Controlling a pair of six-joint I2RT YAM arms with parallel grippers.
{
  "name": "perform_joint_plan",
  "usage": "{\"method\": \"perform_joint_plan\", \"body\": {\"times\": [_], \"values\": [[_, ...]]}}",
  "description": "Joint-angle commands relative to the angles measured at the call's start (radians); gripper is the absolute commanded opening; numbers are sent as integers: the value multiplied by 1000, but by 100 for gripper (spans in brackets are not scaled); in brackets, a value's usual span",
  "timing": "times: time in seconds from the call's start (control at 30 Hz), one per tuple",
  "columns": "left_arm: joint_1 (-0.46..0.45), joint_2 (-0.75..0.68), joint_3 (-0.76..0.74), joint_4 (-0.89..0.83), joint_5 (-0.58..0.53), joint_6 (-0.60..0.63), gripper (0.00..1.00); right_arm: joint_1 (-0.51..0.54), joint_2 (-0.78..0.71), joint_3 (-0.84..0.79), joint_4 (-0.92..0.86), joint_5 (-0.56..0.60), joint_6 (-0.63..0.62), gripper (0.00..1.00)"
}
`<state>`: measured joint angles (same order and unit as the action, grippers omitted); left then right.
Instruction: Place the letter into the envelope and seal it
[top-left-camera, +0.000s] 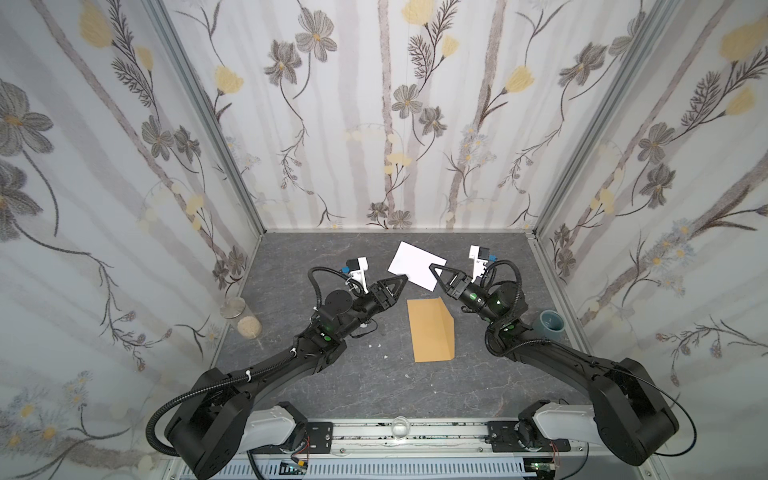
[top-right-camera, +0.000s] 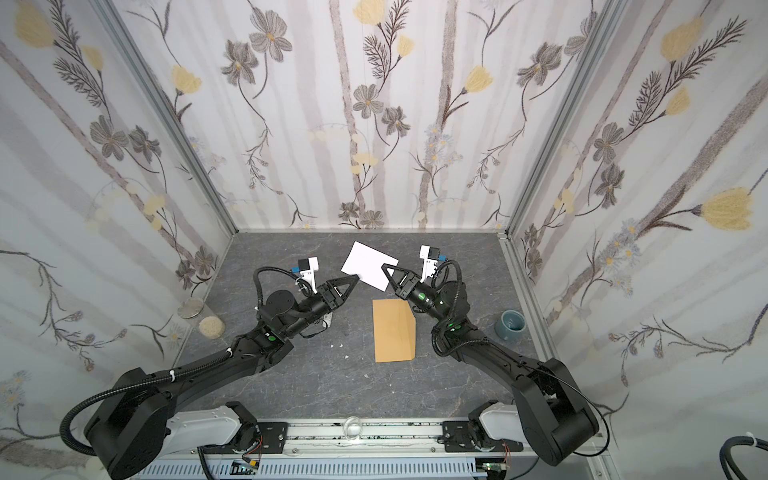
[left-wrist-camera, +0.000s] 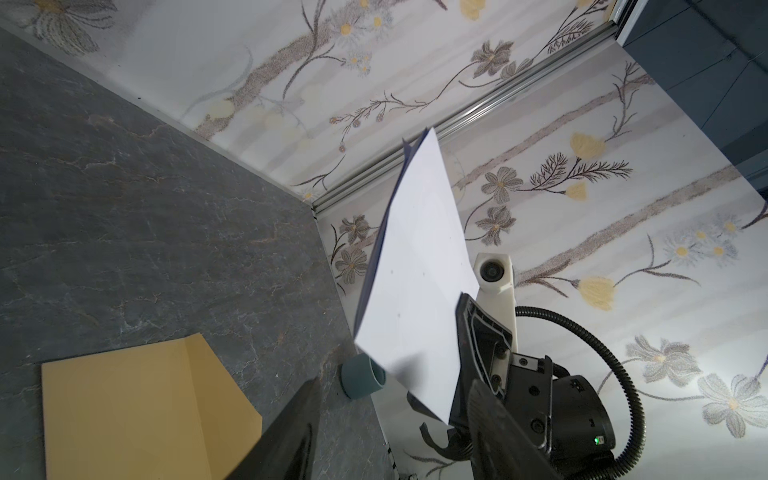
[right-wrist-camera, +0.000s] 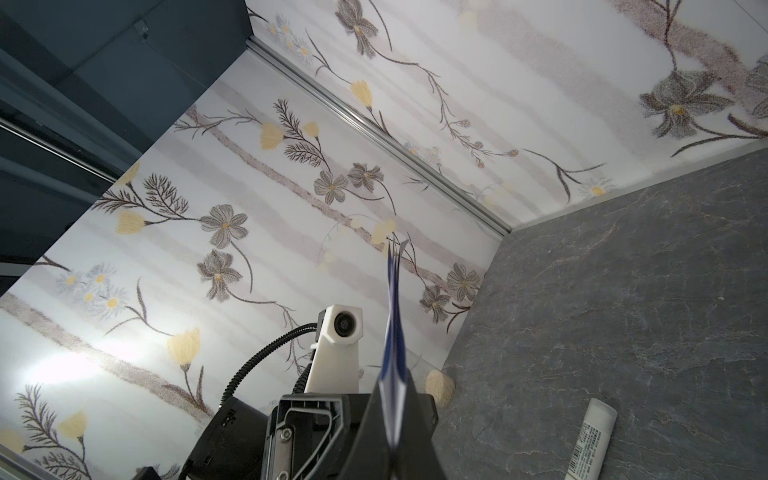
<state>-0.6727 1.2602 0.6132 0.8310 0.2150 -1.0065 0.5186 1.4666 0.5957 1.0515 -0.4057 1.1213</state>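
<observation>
Black left gripper (top-left-camera: 400, 290) gapes empty beside the white letter (top-left-camera: 413, 262), pinched aloft toward the surface's back edge by the right gripper (top-left-camera: 435, 269). The paper is light, floppy and seemingly folded, wanting support at its free edge. Tan envelope (top-left-camera: 430, 330) lies mid-surface.

The letter (top-left-camera: 417, 264) is thin white paper, smooth and matt on its plain side, with dark blue print along its edge. The envelope (top-left-camera: 430, 330) is tan kraft paper, matt. The bench (top-left-camera: 374, 386) has a dull, dark grey, veined stone-look top. The right pincer (top-left-camera: 433, 269) is matt black plastic. The walls (top-left-camera: 353, 83) look like printed woven cloth, and their corner rails (top-left-camera: 208, 116) are brushed metal. The glue stick (right-wrist-camera: 592, 440) is smooth white plastic.
</observation>
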Motion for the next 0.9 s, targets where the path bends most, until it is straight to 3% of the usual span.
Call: {"method": "perform_joint_plan", "body": {"times": [0.0, 0.47, 0.87], "values": [[-9, 46, 29, 138, -51, -4, 55, 11, 19, -12, 142, 63, 73, 0], [-49, 144, 69, 230, -56, -25, 45, 32, 20, 1, 111, 93, 51, 0], [-49, 188, 102, 258, -22, -14, 14, 35, 35, 17, 97, 76, 46, 0]]}}
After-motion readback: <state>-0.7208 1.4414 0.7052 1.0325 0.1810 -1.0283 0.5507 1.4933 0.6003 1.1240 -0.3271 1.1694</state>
